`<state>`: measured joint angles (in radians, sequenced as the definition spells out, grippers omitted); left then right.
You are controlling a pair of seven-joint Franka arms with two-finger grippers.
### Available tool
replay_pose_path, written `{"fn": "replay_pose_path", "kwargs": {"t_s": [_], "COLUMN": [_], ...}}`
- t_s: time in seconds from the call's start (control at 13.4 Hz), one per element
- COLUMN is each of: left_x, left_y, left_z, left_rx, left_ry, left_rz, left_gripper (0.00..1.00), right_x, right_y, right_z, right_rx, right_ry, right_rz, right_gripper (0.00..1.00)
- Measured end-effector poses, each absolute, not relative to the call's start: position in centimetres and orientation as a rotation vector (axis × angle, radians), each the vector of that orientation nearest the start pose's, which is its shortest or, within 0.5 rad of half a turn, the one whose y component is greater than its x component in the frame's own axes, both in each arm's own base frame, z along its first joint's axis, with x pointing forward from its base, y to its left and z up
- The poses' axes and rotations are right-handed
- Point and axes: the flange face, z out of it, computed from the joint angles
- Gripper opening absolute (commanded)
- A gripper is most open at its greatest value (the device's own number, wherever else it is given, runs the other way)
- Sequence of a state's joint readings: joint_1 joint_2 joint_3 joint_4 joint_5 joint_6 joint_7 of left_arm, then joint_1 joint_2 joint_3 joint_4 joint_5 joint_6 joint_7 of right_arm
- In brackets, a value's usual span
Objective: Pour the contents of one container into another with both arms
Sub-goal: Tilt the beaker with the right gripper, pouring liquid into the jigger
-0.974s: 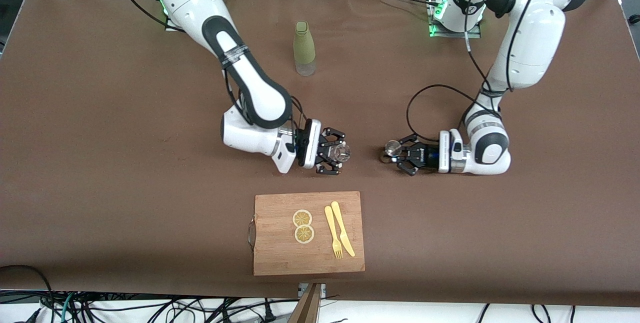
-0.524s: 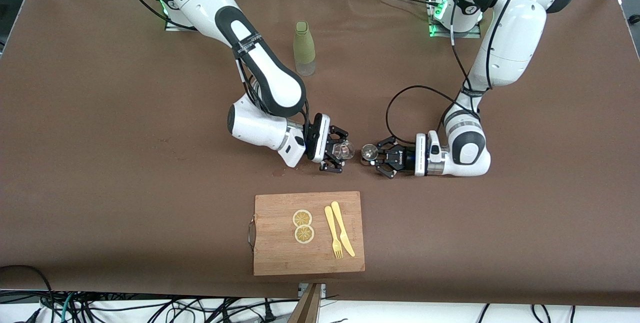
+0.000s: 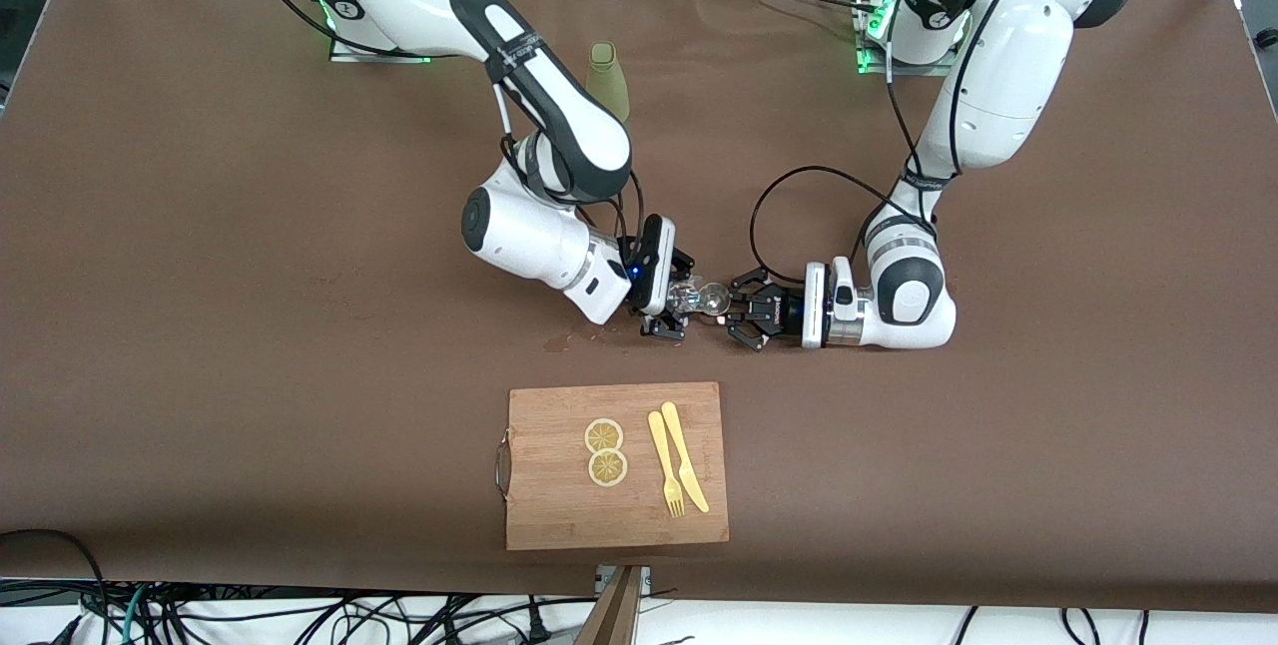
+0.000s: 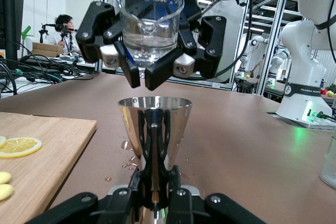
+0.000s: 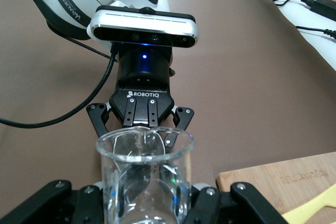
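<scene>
Above the table (image 3: pixel 200 325), right end effector (image 3: pixel 675 302) grips glass (image 3: pixel 689 298); left end effector (image 3: pixel 741 310) grips jigger (image 4: pixel 154 129).

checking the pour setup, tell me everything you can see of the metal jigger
The jigger is a shiny steel hourglass-shaped measure, upright, its wide round mouth open upward. The left gripper is shut on its narrow waist, holding it above the brown table. The glass, held by the right gripper, hangs just above its mouth, not touching. Droplets lie on the table beside it.

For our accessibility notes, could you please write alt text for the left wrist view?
The right gripper holds a clear glass just above a steel jigger held upright by the left gripper. Below lies a brown table, with a lemon slice on a wooden board beside it.
</scene>
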<state>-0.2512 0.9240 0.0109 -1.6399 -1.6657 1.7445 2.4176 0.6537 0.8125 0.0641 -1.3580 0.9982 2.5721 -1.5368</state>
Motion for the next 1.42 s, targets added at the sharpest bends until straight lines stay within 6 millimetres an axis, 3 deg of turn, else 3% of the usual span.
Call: {"fn": "replay_pose_path", "kwargs": {"t_s": [1.42], "left_x": [60.5], "left_y": [-25.6], "left_z": [9.9], "left_rx": [1.319], "left_ry": [-1.23], "left_rz": [0.999], "left_gripper": [0.0], "right_x": [59.2], "right_y": [49.6], "right_z": [28.3], "right_rx": [-1.725], "right_ry": [-2.236], "right_rz": [-0.757], "right_gripper": [0.0]}}
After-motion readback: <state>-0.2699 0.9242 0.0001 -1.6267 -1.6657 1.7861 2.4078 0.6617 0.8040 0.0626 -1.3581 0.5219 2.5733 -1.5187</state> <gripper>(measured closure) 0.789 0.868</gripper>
